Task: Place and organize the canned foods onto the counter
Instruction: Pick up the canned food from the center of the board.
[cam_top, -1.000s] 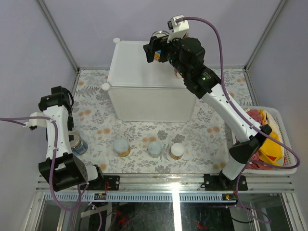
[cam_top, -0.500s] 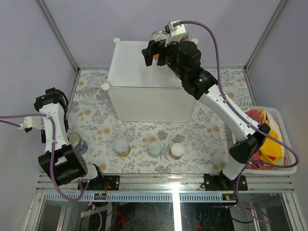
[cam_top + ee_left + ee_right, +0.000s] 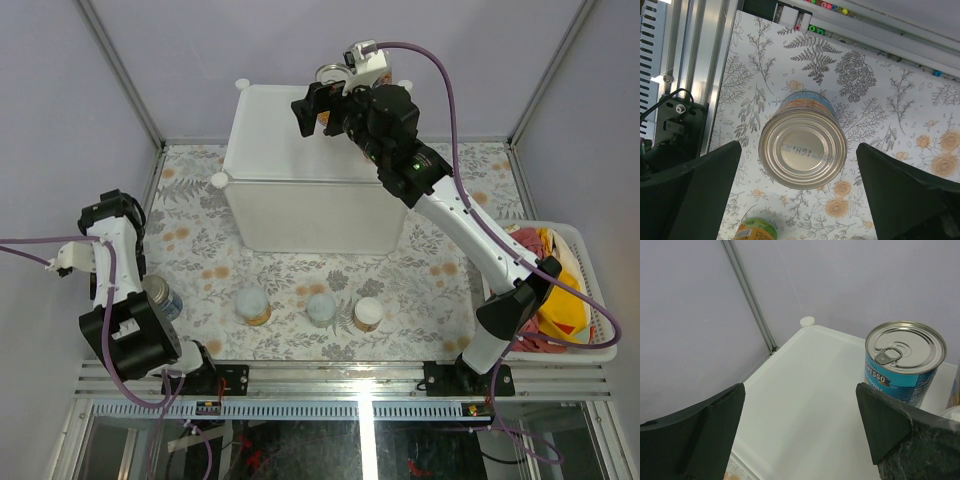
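Note:
The counter (image 3: 300, 170) is a big white cube at the back centre. A blue-labelled can (image 3: 330, 72) stands on its far edge and shows in the right wrist view (image 3: 905, 362). My right gripper (image 3: 312, 106) hovers open and empty over the counter top (image 3: 815, 405), left of that can. A second can is a sliver at that view's right edge (image 3: 955, 385). On the table stand a blue can (image 3: 162, 298) and three pale-topped cans (image 3: 252, 305), (image 3: 322, 308), (image 3: 368, 314). My left gripper (image 3: 112, 212) is open above the blue can (image 3: 803, 148), not touching it.
A white slatted basket (image 3: 600, 300) of red and yellow cloth sits at the right. The counter has round corner knobs (image 3: 807, 321). A green and yellow can (image 3: 756, 230) lies near the blue can. The metal rail (image 3: 695, 75) runs along the near edge.
My left wrist has swung a little out and back above the blue can. My right gripper has edged left over the counter top, still open.

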Motion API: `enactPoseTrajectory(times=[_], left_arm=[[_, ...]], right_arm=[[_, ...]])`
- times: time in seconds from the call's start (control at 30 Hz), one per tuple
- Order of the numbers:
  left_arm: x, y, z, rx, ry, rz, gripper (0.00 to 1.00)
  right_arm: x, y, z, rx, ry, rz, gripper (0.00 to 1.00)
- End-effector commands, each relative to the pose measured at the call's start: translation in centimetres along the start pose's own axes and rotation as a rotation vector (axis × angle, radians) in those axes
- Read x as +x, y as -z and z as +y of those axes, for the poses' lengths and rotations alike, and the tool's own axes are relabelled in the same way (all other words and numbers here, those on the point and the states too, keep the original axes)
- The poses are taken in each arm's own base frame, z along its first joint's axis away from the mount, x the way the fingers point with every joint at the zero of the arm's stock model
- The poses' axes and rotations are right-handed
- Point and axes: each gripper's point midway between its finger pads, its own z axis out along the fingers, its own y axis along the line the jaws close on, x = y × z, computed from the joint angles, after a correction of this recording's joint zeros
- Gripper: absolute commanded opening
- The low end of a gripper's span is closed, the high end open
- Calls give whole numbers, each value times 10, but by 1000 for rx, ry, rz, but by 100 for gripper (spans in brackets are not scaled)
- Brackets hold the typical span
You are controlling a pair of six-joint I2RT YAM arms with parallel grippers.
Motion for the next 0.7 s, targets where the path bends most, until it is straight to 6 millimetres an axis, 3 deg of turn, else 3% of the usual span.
enactPoseTrajectory(times=[0.0,0.67], left_arm=[[5,-13,-6,10,-12,0,100],[27,-35,-12,25,-33,44,100]], right_arm=[[-42,12,16,-56,-24,-109,100],[-54,16,26,-91,-16,-129,100]])
